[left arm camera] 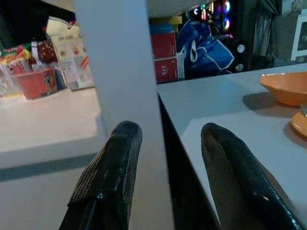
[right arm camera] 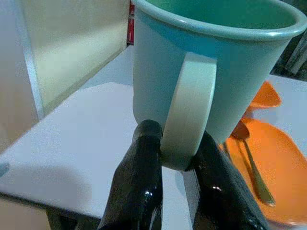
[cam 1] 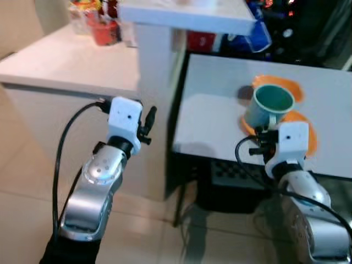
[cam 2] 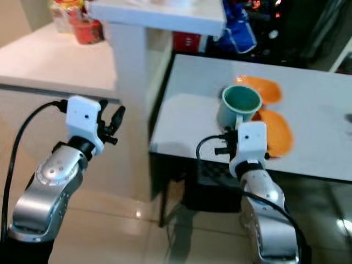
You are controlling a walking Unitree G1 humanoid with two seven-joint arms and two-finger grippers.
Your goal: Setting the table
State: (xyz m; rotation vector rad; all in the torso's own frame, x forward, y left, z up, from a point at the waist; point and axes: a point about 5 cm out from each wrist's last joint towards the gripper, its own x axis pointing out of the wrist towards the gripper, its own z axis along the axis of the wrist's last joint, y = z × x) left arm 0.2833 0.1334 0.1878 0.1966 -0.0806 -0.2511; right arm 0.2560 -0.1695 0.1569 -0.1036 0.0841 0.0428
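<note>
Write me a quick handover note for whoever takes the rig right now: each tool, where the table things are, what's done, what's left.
Right tool: shut on the handle of the teal mug, held over the near part of the grey table.
Left tool: open, holding nothing, raised beside the white counter, off the table's left edge.
On the table: an orange plate with a spoon on it, just right of the mug; an orange bowl behind it.
Done: plate, spoon and bowl are on the table; mug is gripped.
Left: probably set the mug down near the plate and release.
</note>
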